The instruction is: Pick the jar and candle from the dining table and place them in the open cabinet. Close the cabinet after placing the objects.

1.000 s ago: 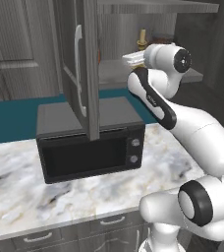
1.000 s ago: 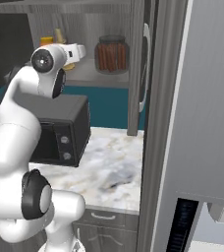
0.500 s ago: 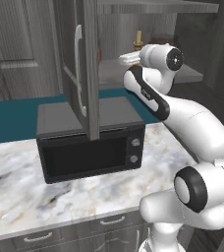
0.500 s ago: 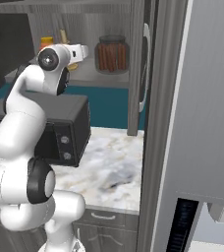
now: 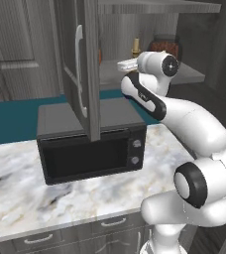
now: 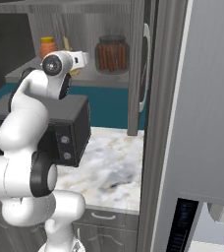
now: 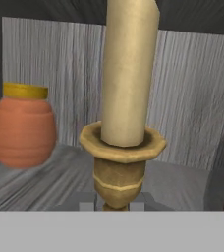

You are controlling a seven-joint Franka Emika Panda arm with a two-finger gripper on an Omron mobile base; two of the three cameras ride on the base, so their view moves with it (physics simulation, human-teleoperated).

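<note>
My gripper (image 7: 115, 202) is shut on the foot of the candle (image 7: 126, 74), a pale-yellow taper that stands upright in its brass holder. The candle (image 5: 135, 47) is held over the grey shelf (image 6: 101, 78) inside the open cabinet, whose door (image 5: 85, 64) swings out to the left. The jar (image 6: 113, 53) of reddish-brown sticks stands on that shelf, to the right of my hand. Whether the holder touches the shelf is hidden. The dining table is out of view.
A small orange bottle (image 7: 21, 125) stands on the shelf left of the candle. Below the cabinet, a black microwave (image 5: 90, 149) sits on a marble counter (image 5: 30, 193). A tall grey panel (image 6: 202, 123) closes off the right side.
My arm has reached down and further in toward the cabinet shelf, carrying the candle. The jar, the bottle and the door have not moved.
</note>
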